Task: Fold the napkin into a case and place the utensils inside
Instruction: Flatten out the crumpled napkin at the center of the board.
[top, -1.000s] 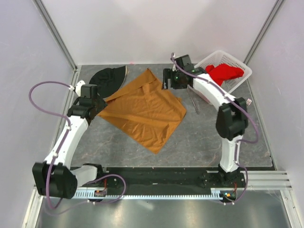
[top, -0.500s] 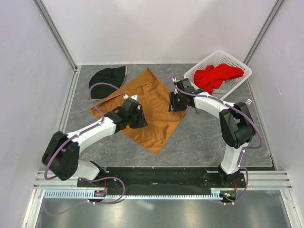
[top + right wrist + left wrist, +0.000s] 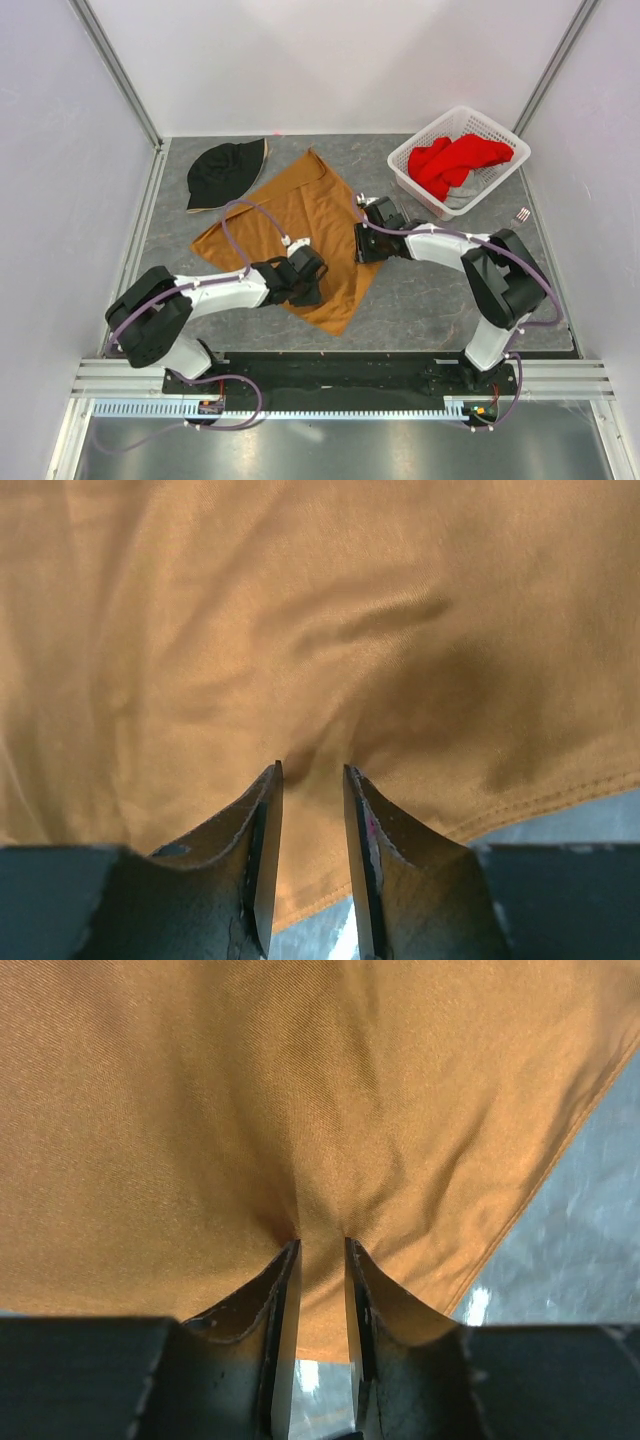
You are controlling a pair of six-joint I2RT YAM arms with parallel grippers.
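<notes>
Napkin (image 3: 300, 215) lay spread flat mid-table (image 3: 430, 300), one layer but for a strip folded over along its upper-left edge, set as a diamond; no other fold made yet.

Left gripper (image 3: 306, 282) was down on the cloth toward its 6 o'clock corner. Wrist view: fingers (image 3: 283, 1290) nearly together, orange-brown cloth lying unpinched under the tips, creases fanning out from them.

Right gripper (image 3: 366, 243) was at the napkin's 3 o'clock edge. Wrist view: same picture, tips part open on the cloth, nothing pinched, with the hemmed border just beside.

Fork (image 3: 521, 214) lay on the table well off at 3 o'clock, near the side wall. Knife-like piece not made out.

Black hat (image 3: 226, 172) at 10 o'clock of the napkin, close by its edge. White basket (image 3: 415, 180) at 2 o'clock, holding the red cloth (image 3: 455, 158).
</notes>
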